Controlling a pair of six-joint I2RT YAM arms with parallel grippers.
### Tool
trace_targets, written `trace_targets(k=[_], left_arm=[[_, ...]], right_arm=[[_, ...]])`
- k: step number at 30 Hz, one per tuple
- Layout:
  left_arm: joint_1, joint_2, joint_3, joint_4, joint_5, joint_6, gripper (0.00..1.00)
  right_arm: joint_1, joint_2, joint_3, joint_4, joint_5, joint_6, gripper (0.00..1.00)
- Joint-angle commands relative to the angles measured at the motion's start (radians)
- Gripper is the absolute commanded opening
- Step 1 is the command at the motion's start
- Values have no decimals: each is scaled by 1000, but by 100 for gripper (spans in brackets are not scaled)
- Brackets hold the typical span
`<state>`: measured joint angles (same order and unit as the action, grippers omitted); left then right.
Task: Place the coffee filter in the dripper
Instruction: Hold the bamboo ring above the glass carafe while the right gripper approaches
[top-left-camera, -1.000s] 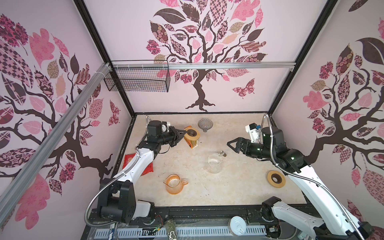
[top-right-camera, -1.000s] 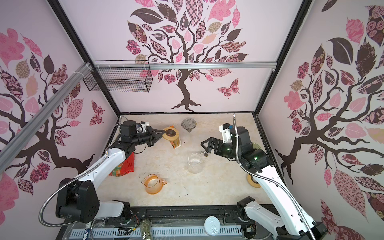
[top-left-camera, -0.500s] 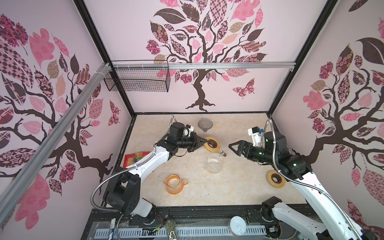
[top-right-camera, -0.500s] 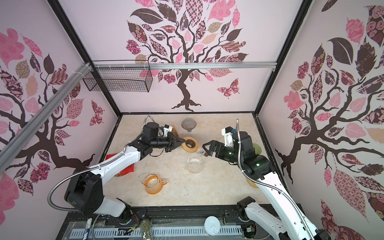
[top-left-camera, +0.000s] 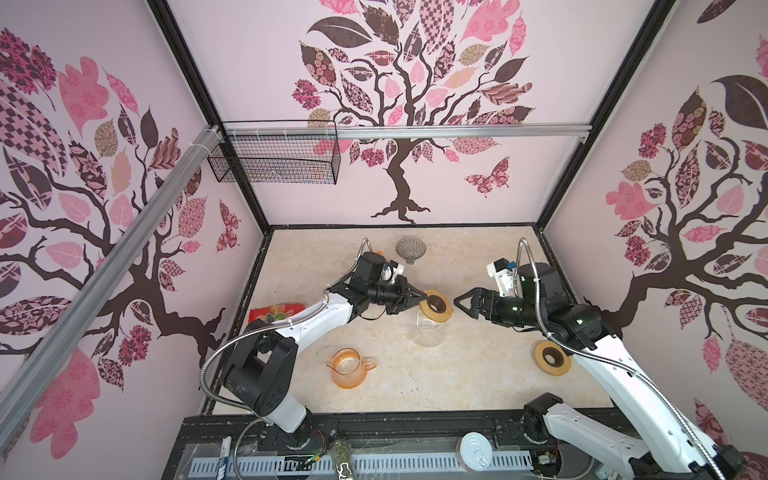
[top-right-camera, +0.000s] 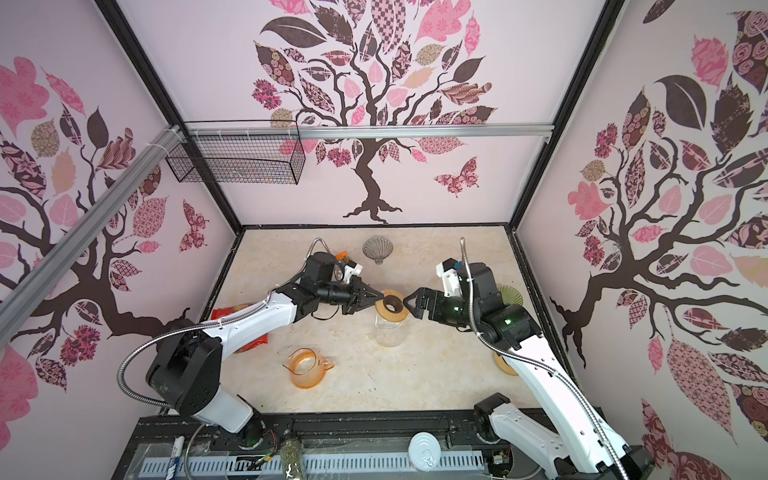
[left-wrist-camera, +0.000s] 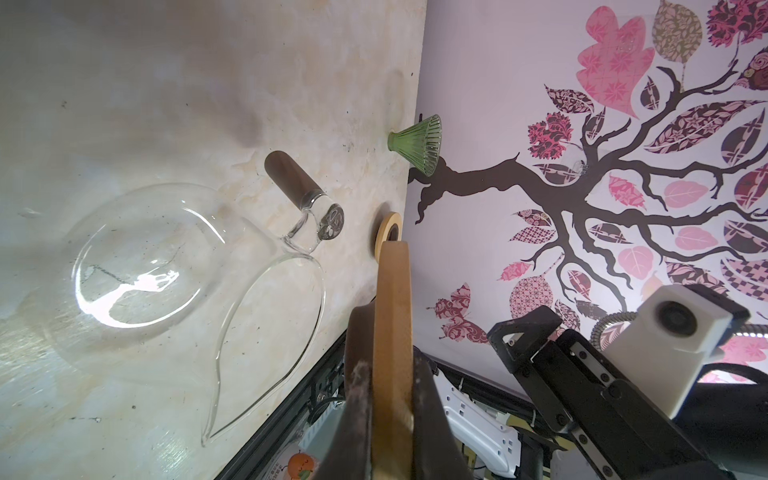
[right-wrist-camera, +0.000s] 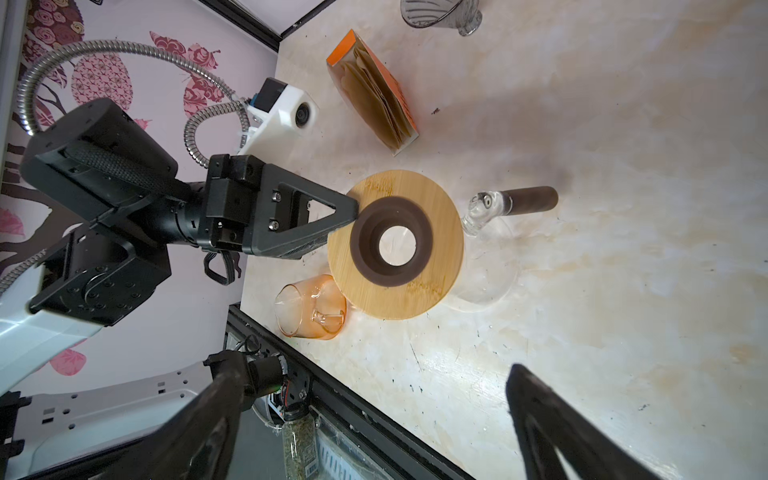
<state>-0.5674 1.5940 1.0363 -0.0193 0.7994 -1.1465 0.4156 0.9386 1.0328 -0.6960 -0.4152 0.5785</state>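
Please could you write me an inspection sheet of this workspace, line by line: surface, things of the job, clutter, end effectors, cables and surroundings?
Surface: beige marbled tabletop, scuffed, with dark specks.
Job's things: brown paper coffee filters in an orange box; grey ribbed glass dripper at the back; green ribbed glass dripper by the right wall.
Clutter: clear glass carafe, orange glass pitcher, red snack bag, second flat wooden ring.
End effectors: left end effector shut on a wooden ring with dark centre, over the carafe; right end effector open, empty.
Cables: silver flexible conduit along each arm; nothing seen snagged.
Surroundings: black wire basket hung high; tree-patterned walls.
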Motion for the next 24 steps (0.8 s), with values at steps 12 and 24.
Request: trace_targets(k=[12, 24], left_arm=[[-1, 38, -8, 51, 40, 46, 0], [-1, 53, -43, 52, 48, 55, 0]], right_arm=[[-1, 20, 7, -12, -42, -35, 100], [-1, 25, -8, -13, -49, -36, 100]])
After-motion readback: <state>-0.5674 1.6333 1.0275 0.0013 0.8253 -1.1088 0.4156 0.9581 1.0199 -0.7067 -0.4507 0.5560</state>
